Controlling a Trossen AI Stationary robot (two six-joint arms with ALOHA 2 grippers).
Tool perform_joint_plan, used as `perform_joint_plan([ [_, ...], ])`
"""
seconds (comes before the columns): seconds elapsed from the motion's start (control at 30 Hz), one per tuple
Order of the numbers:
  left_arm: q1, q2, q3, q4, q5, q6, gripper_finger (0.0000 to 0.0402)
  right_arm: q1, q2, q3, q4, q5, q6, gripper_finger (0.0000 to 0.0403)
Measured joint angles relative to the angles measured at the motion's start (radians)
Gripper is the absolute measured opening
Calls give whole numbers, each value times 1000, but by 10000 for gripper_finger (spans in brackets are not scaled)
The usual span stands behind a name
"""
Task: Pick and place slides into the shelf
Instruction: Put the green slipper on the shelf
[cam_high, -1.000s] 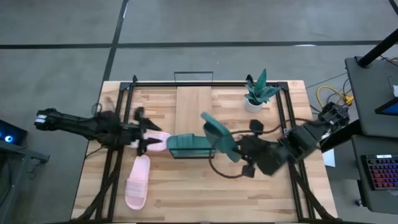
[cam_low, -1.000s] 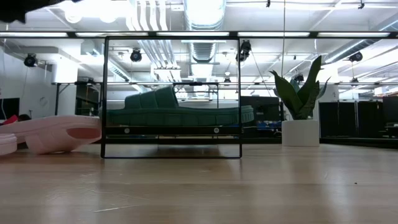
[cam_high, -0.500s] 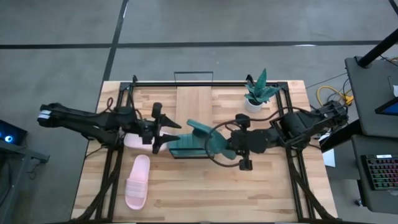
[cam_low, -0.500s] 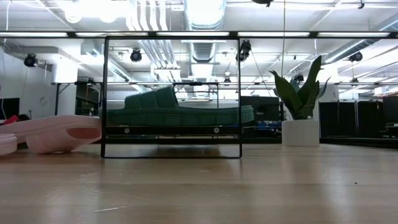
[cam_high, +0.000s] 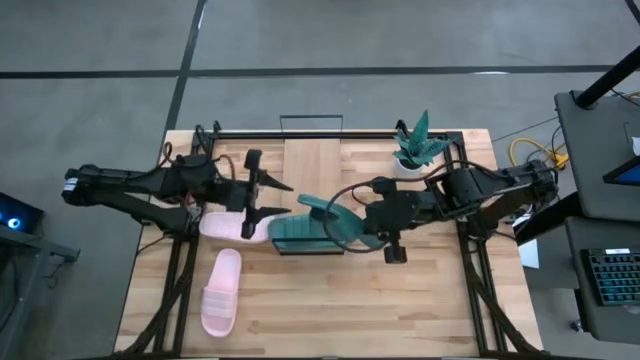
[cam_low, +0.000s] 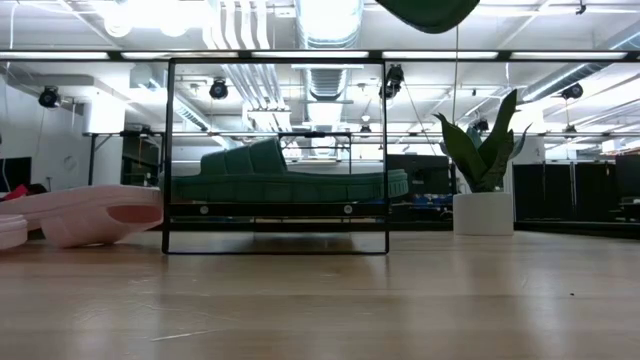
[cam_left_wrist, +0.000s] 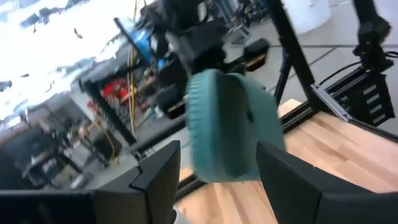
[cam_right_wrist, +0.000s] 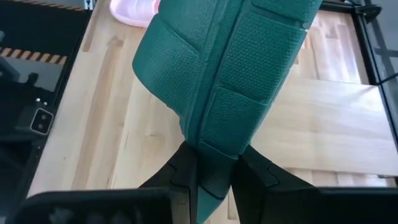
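Our right gripper (cam_right_wrist: 208, 171) was clamped on the edge of a teal slide (cam_high: 335, 222), holding it in the air well above the other teal slide (cam_high: 295, 235) lying at the near end of the shelf (cam_high: 311, 170). Our left gripper (cam_high: 262, 198) hung with fingers wide apart and empty, above a pink slide (cam_high: 225, 226) on the tabletop (cam_high: 330, 300). We judged the thin edge grip risky: the dangling slide could twist, or knock its mate.
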Motion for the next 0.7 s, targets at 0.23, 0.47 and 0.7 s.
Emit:
perform_joint_plan([
  [0.23,7,85,79,-61,-43,-26,196,-11,0,0,1,-48,-28,55],
  [0.47,7,155,141,-67,-39,-29,186,-16,3,0,-2,-55,-40,55],
  [0.7,7,189,160,-103,-62,55,42,-16,4,0,-9,-55,-40,55],
])
